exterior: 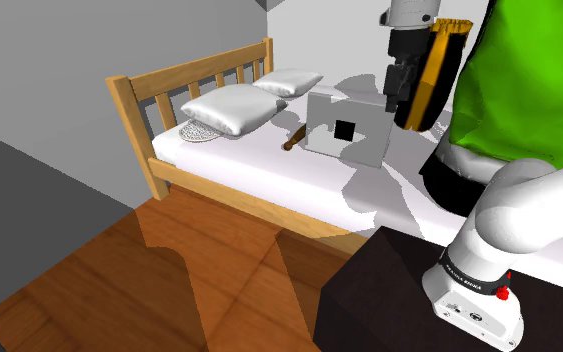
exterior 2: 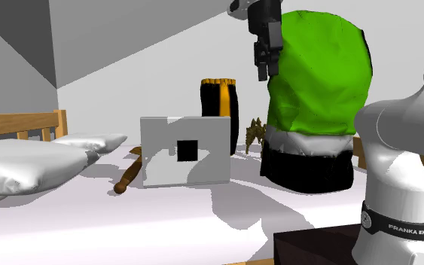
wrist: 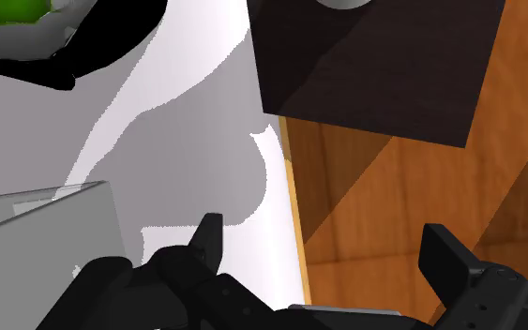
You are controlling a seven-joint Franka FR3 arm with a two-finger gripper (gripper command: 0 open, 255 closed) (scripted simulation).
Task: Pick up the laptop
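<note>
The laptop (exterior: 344,128) is plain grey with a black square on its raised lid, and it stands open on the white bed (exterior: 259,165). From the second exterior view the laptop (exterior 2: 184,150) shows its lid's back. My black gripper (exterior: 392,98) hangs in the air above the laptop, off to the shoulder view's right, apart from it. The gripper (exterior 2: 265,69) is open with nothing between its fingers. In the wrist view the gripper (wrist: 325,251) looks down on the bed's edge, and the laptop (wrist: 46,225) lies beyond one finger (wrist: 210,242).
A big green and black shape (exterior: 514,85) sits on the bed close beside the arm. A black and orange object (exterior 2: 219,113) stands behind the laptop. Two pillows (exterior: 231,108), a brown stick (exterior 2: 129,175) and a wooden headboard (exterior: 184,75) lie further along. My dark stand (wrist: 374,66) sits on the wooden floor (wrist: 393,197).
</note>
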